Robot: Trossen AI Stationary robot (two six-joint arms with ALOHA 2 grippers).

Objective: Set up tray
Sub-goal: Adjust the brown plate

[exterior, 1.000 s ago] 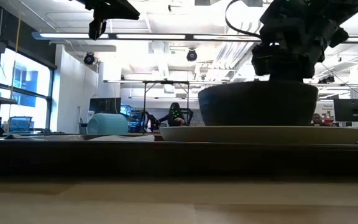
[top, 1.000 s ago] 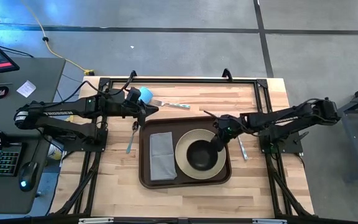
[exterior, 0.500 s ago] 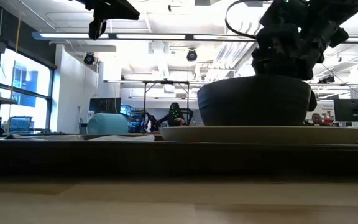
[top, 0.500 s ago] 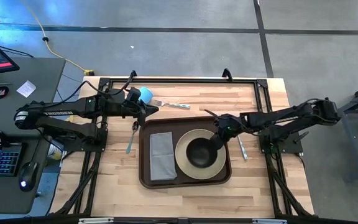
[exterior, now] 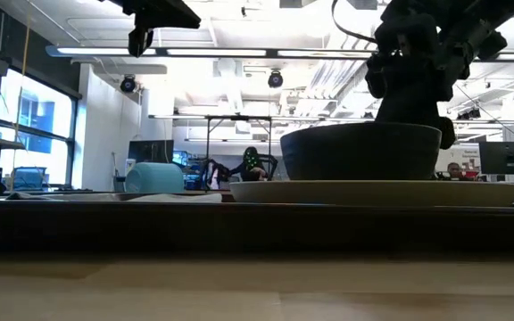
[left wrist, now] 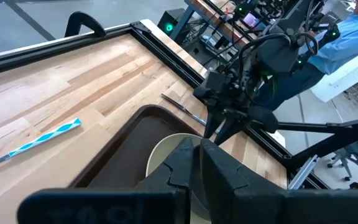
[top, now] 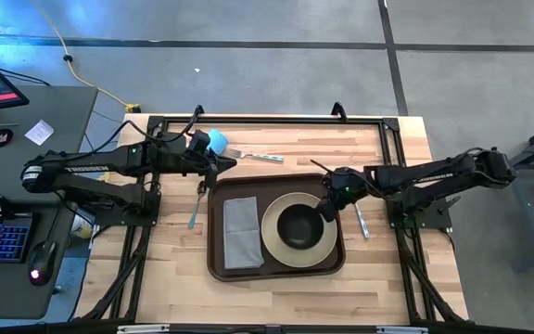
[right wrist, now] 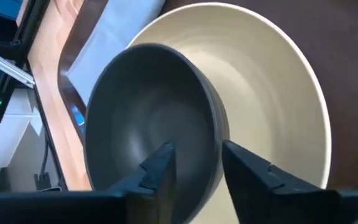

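Observation:
The dark brown tray (top: pixel 219 264) lies mid-table. On it are a grey napkin (top: pixel 241 232) and a beige plate (top: pixel 272 232), and a dark bowl (top: pixel 298 228) stands upright on the plate. My right gripper (right wrist: pixel 196 165) is open at the bowl's far right rim (right wrist: pixel 215 134). One finger (right wrist: pixel 160 165) is over the bowl's inside and the other (right wrist: pixel 247 171) is outside it, with a gap to the rim. My left gripper (left wrist: pixel 201 168) hovers shut above the tray's far left corner, holding nothing.
A light blue cup (top: pixel 217 140) and a blue-handled fork (top: pixel 253 155) lie on the wood beyond the tray. One utensil (top: pixel 196 209) lies left of the tray and another (top: pixel 361 221) lies right of it. A black frame (top: pixel 276 119) borders the table.
My right gripper has opened, let go of the bowl's rim and drawn slightly up. The bowl, held a little raised before, now sits lower and level on the plate.

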